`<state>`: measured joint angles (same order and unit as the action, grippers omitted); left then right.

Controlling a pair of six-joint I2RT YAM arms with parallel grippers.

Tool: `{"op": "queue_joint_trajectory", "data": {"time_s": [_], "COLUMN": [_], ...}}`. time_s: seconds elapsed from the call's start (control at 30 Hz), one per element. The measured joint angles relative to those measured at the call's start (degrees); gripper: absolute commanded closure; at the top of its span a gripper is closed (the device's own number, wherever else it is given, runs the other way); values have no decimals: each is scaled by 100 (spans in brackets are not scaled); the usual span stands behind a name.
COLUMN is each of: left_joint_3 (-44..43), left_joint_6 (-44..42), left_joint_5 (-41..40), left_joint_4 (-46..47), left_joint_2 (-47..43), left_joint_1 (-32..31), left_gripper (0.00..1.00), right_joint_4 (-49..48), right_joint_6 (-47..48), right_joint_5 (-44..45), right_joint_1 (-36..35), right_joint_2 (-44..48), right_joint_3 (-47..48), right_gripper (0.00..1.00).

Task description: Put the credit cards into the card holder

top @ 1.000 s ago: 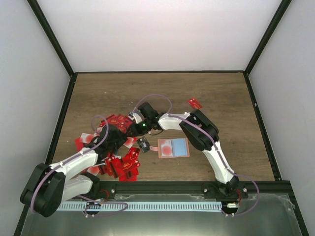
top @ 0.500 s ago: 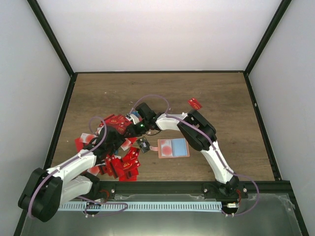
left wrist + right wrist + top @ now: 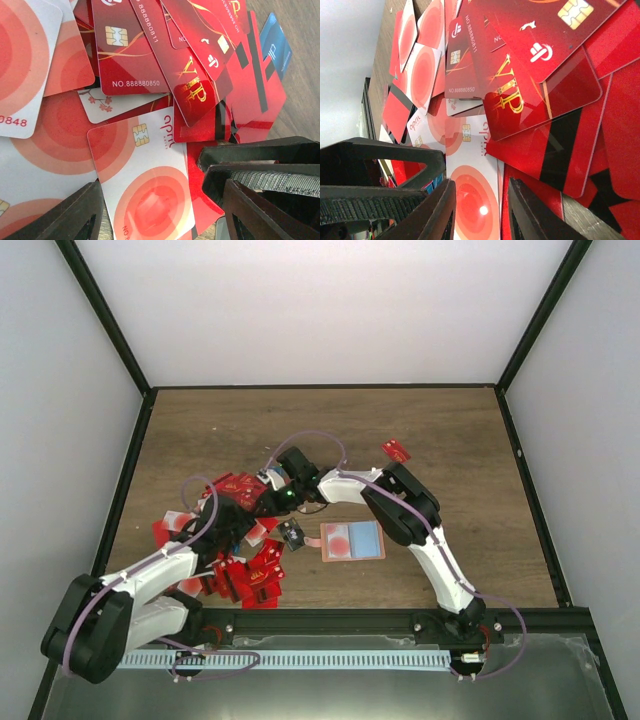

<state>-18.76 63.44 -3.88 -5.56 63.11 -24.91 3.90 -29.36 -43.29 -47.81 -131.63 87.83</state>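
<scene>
The credit cards (image 3: 240, 560) lie in a loose red heap on the left of the wooden table (image 3: 450, 440), and both grippers meet over it. The left wrist view shows my left gripper (image 3: 162, 200) open, its fingers either side of a white credit card with red circles (image 3: 145, 185). My right gripper (image 3: 480, 192) hangs just over the same white card (image 3: 475, 200), jaws apart, gripping nothing. Its finger (image 3: 260, 160) crosses the left wrist view. The card holder (image 3: 352, 540) lies open and flat to the right of the heap, with its blue and pink inside showing.
One red card (image 3: 396, 450) lies apart, beyond the right arm's elbow. A blue card (image 3: 275, 45) pokes out at the heap's edge. Black frame rails (image 3: 120, 490) and pale walls close in the table.
The right arm's wrist has shifted slightly left over the heap. The left arm has barely moved. No card has been lifted.
</scene>
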Motion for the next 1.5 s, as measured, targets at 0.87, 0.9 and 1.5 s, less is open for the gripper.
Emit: {"op": "queue_joint_trajectory", "data": {"time_s": [0.87,0.9,1.5], "left_joint_3": [11,-4,304], "left_joint_6": [42,28,-181], "left_joint_5": [627,608,616], "left_joint_4": [507,627,667], "left_joint_2": [391,481,-31], "left_joint_1": [57,57,55], "left_gripper": [33,34,38], "right_joint_4": [-111,-129,-579], "right_joint_6": [-4,-7,-153], "right_joint_5": [286,315,-79], "right_joint_1": [55,70,46], "right_joint_2": [0,0,-7], "right_joint_3": [33,35,-243], "right_gripper": [68,68,68]}}
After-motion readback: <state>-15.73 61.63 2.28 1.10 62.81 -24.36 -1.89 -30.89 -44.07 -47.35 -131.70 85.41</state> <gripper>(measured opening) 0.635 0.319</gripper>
